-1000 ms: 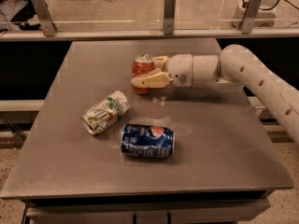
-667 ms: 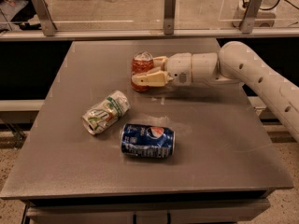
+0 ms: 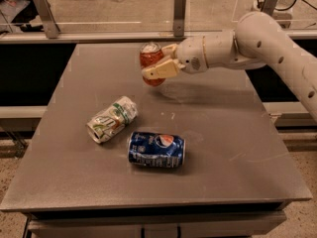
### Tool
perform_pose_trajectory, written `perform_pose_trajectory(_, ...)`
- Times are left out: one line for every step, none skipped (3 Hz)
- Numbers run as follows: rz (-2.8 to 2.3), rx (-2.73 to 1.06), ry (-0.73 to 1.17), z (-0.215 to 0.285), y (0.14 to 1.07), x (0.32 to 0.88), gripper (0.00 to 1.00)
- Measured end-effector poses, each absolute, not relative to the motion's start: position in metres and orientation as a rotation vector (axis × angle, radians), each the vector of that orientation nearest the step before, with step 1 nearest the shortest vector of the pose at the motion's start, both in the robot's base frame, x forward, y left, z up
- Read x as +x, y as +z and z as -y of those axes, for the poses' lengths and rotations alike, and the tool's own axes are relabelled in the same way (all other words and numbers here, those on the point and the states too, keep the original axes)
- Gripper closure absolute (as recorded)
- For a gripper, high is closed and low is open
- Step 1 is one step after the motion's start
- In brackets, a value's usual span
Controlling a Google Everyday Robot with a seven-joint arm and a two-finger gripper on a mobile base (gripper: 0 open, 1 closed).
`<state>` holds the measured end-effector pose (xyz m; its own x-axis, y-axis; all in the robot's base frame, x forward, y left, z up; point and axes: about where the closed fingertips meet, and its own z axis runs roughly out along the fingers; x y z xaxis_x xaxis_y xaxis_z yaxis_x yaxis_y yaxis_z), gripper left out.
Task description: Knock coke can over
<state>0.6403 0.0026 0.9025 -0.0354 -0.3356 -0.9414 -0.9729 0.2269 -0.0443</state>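
Camera view, one frame, contents listed by position on the table.

Item 1: table [image 3: 237,148]. Grey flat top with light scuffs and a dark front edge. It bears two of the three cans.

Item 2: coke can [image 3: 148,56]. Red-orange body, silver top, dented. It is held up near the middle of the table's far edge, a little inside it. The silver top faces up and leans slightly toward the table's far-left corner. Its base is clear of the table.

Item 3: gripper [image 3: 156,61]. Cream-coloured, two fingers, over the far middle of the table. It is closed around the coke can: one of its fingers [image 3: 161,70] lies across the can's lower front, and the other sits behind the can's upper right side.

Item 4: arm [image 3: 257,38]. Pale, thick and jointed. It reaches in from beyond the table's right edge and runs roughly level above the far right part of the table to the gripper.

Item 5: silver-white can [image 3: 112,119]. Green markings, heavily crushed, lying on its side. It is left of the table's centre, with its open end turned toward the near-left corner.

Item 6: Pepsi can [image 3: 156,149]. Blue, lying on its side with the logo up. It is in the near half of the table, close to the centre line, and its long axis runs roughly along the table's near edge. It lies just beside the silver-white can, without touching it.

Item 7: metal post [image 3: 180,6]. Upright, standing beyond the table's far edge, about at its middle.
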Motion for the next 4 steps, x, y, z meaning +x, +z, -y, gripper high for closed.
perform_pose_trajectory(-1.589, -1.323, 0.756, 0.010, 0.927, 0.645, 1.00)
perform_pose_trajectory(-1.699, -1.437, 0.618, 0.019, 0.951, 0.655, 1.00)
perform_pose_trajectory(-1.877, -1.626, 0.422, 0.029, 0.943, 0.652, 1.00)
perform_pose_trajectory(-2.055, -1.856, 0.209, 0.061, 0.919, 0.630, 1.00)
